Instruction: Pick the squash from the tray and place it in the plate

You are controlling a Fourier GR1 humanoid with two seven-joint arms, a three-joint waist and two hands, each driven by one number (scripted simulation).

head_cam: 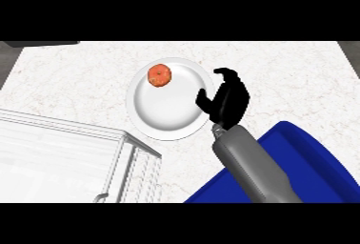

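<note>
Orange squash (160,76) sits on the plate (169,108) near its rim; right hand (228,100) spread over the right edge.

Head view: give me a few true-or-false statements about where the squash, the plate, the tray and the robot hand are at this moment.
1. The squash lies on the plate. True.
2. The right robot hand is curled round the squash. False: it holds nothing and is at the plate's right rim, apart from the squash.
3. The blue tray is at the lower right of the view. True.
4. The squash sits in the plate's middle. False: it is near the plate's upper left rim.
</note>
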